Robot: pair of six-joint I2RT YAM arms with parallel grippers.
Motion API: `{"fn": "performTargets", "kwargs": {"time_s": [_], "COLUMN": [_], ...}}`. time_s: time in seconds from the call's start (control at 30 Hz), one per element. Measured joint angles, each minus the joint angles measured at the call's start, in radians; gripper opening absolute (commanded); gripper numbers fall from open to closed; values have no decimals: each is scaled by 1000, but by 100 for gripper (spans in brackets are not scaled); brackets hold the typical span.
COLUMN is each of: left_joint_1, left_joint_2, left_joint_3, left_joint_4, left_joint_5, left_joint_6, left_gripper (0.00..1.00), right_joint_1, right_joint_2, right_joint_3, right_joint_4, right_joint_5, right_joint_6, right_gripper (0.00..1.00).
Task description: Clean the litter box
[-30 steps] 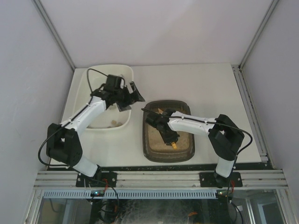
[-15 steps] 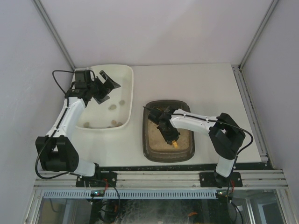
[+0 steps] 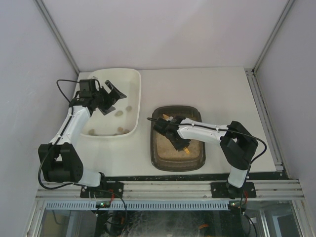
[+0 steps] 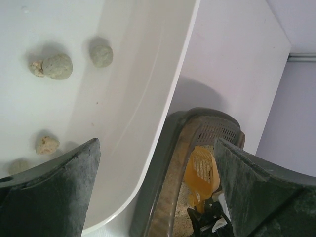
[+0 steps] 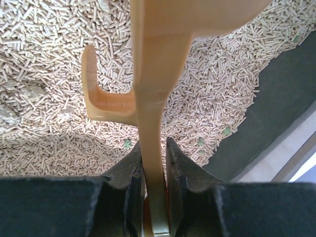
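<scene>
Jaws of the right gripper [image 5: 153,163] pinch tight on the thin handle of the yellow scoop [image 5: 150,98], low over the pellets in the litter box [image 3: 154,150], which sits on the table [image 3: 222,94] just right of the white tub [image 4: 163,98]. Left gripper [image 3: 111,96] hangs wide open and empty above that tub, where several clumps [image 4: 58,65] lie. Sifting looks like the step in hand: slide the scoop shallowly under the pale lumps [image 5: 10,111], lift level, let loose pellets drop through. Carrying across means clearing both rims — and the left arm over the tub may crowd the way.
</scene>
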Motion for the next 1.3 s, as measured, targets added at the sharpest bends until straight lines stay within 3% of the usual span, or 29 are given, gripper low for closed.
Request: {"fn": "performTargets", "kwargs": {"time_s": [0.23, 1.0, 1.3], "left_joint_1": [0, 1, 1], "left_joint_2": [-1, -8, -23], "left_joint_3": [-32, -88, -90], "left_joint_4": [25, 97, 103], "left_joint_5": [6, 62, 72], "left_joint_6": [0, -2, -2], "left_gripper": [100, 99, 99], "right_joint_1": [5, -101, -69], "right_joint_2": [0, -124, -44], "right_joint_3": [0, -89, -80], "right_joint_4": [25, 143, 130], "right_joint_5": [12, -234, -159], "right_joint_6": [-37, -79, -78], "right_gripper": [0, 0, 0]}}
